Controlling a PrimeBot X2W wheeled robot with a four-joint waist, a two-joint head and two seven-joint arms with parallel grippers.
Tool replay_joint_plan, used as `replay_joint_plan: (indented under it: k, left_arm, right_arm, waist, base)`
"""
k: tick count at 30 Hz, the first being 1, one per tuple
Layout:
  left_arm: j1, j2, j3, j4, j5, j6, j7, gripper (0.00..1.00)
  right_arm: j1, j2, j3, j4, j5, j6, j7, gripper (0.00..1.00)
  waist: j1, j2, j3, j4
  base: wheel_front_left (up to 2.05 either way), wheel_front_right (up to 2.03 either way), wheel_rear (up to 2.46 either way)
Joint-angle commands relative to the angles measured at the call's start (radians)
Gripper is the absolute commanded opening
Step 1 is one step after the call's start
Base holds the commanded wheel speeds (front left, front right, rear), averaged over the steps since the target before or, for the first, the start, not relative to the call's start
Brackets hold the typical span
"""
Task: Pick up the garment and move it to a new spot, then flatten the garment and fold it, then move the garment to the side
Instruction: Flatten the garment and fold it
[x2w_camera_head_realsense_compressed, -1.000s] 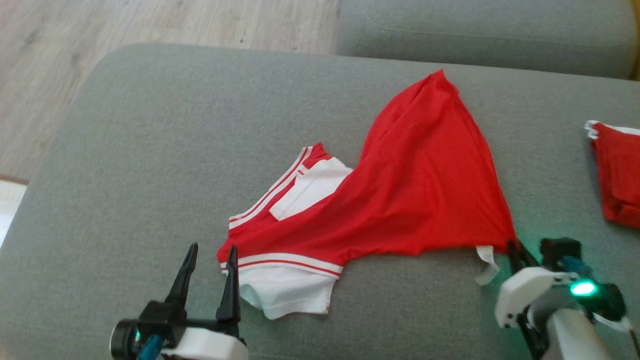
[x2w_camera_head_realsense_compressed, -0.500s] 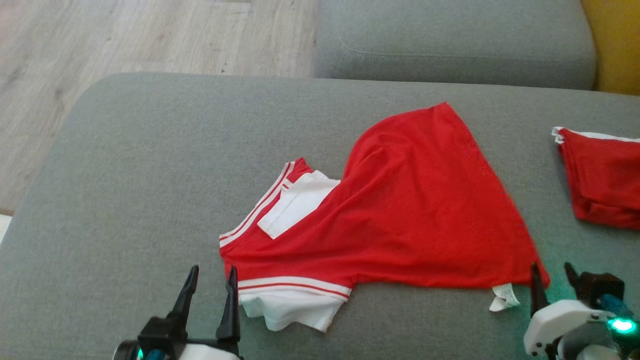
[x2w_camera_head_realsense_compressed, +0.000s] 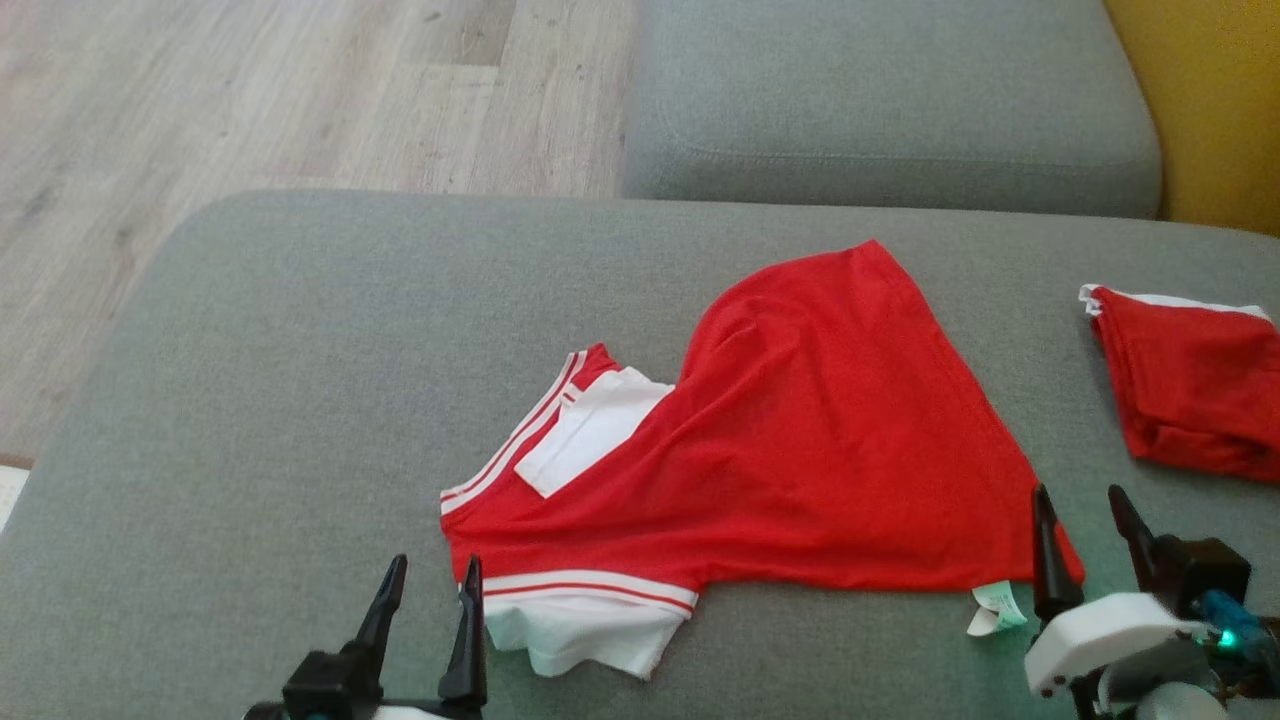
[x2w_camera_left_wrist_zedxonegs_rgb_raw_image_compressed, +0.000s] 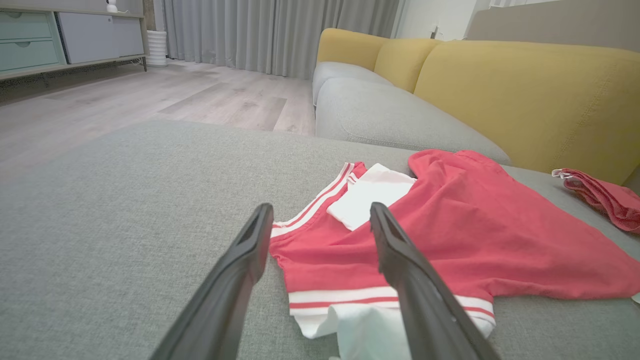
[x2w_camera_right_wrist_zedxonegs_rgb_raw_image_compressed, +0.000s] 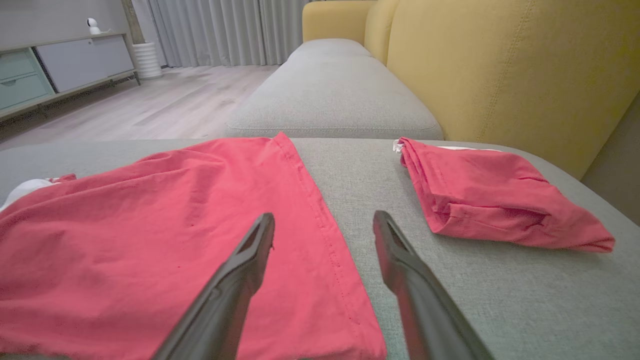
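**Two open grippers, one garment lying crosswise between them**

Item 1. Red jersey garment with white, red-striped trim (x2w_camera_head_realsense_compressed: 830, 440), spread but skewed on the grey woven seat cushion (x2w_camera_head_realsense_compressed: 250, 400). Its long axis runs across the robot, from the white sleeve end on the left to the red hem on the right. The hem edge slants away to a far corner that sits well apart from both arms and nearer the right one.

Item 2. Left gripper (x2w_camera_head_realsense_compressed: 434, 565): fingers spread wide, nothing held. It sits just beside the striped sleeve band. In the left wrist view the left gripper (x2w_camera_left_wrist_zedxonegs_rgb_raw_image_compressed: 321, 210) frames the garment (x2w_camera_left_wrist_zedxonegs_rgb_raw_image_compressed: 475, 235) at its near left corner, with the cloth ahead and to the right.

Item 3. Right gripper (x2w_camera_head_realsense_compressed: 1078, 495): fingers spread wide, nothing held, poised at the near hem corner. Judged the better placed arm for drawing the hem straight.

Item 4. Folded red cloth bundle (x2w_camera_head_realsense_compressed: 1190, 380), lying well apart to the right and not part of the spread.

Views compared. The head view gives the whole outline and a small white label (x2w_camera_head_realsense_compressed: 995, 607) beside the near hem corner. The right wrist view adds the stitched hem of the garment (x2w_camera_right_wrist_zedxonegs_rgb_raw_image_compressed: 150, 230) running straight away between the fingers of the right gripper (x2w_camera_right_wrist_zedxonegs_rgb_raw_image_compressed: 324, 217).
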Motion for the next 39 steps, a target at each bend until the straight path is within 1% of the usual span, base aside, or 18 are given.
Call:
replay_joint_plan:
  k: [1,10,19,36,39]
  left_arm:
    - [-0.022,0.009,0.032,-0.022,-0.012,-0.004,-0.002,1.0]
    - [-0.013,0.009,0.036,0.003,-0.03,-0.009,-0.005,1.0]
    - [-0.011,0.008,0.04,0.004,-0.03,-0.011,-0.013,1.0]
    - [-0.022,0.016,0.044,-0.004,-0.028,-0.005,-0.018,1.0]
    - [-0.019,0.015,0.038,-0.001,-0.032,-0.011,-0.01,1.0]
  right_arm:
    - [-0.016,-0.007,0.034,-0.044,0.015,0.003,-0.012,1.0]
    - [0.012,-0.007,0.086,-0.086,0.066,0.003,-0.022,1.0]
    - [0.032,-0.007,0.109,-0.111,0.1,0.003,-0.024,1.0]
    - [0.032,-0.007,0.127,-0.108,0.117,0.003,-0.031,1.0]
    - [0.031,-0.007,0.128,-0.109,0.117,0.003,-0.032,1.0]
  waist:
    - [0.0001,-0.0001,-0.005,0.0]
    - [0.0001,-0.0001,-0.019,-0.015]
    - [0.0001,-0.0001,-0.03,-0.022]
    - [0.0001,-0.0001,-0.031,-0.014]
    - [0.0001,-0.0001,-0.028,-0.015]
  base:
    - [0.0,0.0,0.0]
    - [0.0,0.0,0.0]
    - [0.0,0.0,0.0]
    - [0.0,0.0,0.0]
    - [0.0,0.0,0.0]
